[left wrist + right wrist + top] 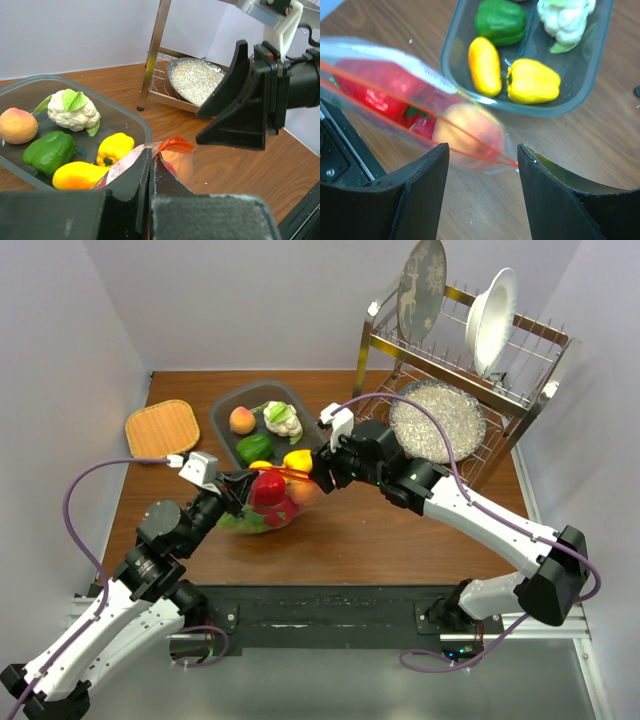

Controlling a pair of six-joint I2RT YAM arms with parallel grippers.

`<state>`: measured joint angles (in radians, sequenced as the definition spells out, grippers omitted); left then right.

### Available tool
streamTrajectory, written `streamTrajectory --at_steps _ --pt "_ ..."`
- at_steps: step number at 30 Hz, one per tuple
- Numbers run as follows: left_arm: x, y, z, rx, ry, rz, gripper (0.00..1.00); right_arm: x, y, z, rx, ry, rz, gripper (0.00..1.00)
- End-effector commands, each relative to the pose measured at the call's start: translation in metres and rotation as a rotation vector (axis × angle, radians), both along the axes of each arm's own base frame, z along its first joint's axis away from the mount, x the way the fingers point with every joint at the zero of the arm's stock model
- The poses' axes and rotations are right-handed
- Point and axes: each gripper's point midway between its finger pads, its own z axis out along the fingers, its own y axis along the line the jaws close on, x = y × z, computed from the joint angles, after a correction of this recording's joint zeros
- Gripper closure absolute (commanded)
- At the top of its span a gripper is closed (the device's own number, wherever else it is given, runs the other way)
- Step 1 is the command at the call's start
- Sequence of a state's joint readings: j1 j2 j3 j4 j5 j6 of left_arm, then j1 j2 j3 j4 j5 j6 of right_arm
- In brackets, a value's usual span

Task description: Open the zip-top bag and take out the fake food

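The zip-top bag (268, 510) is in mid-table, just in front of the tray, with a red pepper (372, 92) and a peach-coloured piece (469, 134) of fake food showing through it. My left gripper (238, 490) is shut on the bag's left top edge (176, 145), with clear film and the orange-red strip pinched between the jaws. My right gripper (482, 150) is open at the bag's right end. The zip strip's tip (512, 163) reaches its right finger, and nothing is clamped. In the left wrist view the right gripper (235, 112) hangs just beyond the bag.
A grey tray (225, 405) behind the bag holds a peach, cauliflower (283, 420), green pepper, yellow pepper (532, 80) and an orange-yellow piece. A metal dish rack (470, 350) with plates and a speckled round dish (437, 420) stands at the back right. A bamboo mat (162, 428) lies at the back left.
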<state>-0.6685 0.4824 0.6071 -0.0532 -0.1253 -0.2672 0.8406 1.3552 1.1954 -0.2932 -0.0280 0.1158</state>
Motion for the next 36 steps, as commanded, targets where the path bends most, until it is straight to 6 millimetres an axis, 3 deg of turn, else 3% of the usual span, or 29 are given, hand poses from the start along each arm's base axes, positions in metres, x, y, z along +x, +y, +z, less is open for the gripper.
streamTrajectory --at_steps 1,12,20,25,31,36 --pt "-0.002 0.001 0.042 -0.072 -0.128 -0.009 1.0 0.009 0.011 0.042 0.097 -0.087 0.041 0.4" --pt "-0.004 0.0 0.043 -0.077 -0.129 -0.019 1.0 -0.005 0.033 0.025 0.106 -0.021 0.185 0.37" --pt "-0.004 -0.004 0.042 -0.074 -0.124 -0.034 1.0 0.004 0.042 0.012 0.075 -0.021 0.197 0.38" --pt "-0.004 -0.004 0.044 -0.063 -0.126 -0.036 1.0 0.002 0.033 0.017 0.066 -0.044 0.184 0.38" --pt "-0.005 -0.003 0.045 -0.063 -0.128 -0.039 1.0 0.007 0.01 0.032 0.086 -0.093 0.1 0.37" --pt "-0.006 -0.004 0.046 -0.062 -0.128 -0.045 1.0 0.015 0.013 0.029 0.074 -0.076 0.096 0.38"
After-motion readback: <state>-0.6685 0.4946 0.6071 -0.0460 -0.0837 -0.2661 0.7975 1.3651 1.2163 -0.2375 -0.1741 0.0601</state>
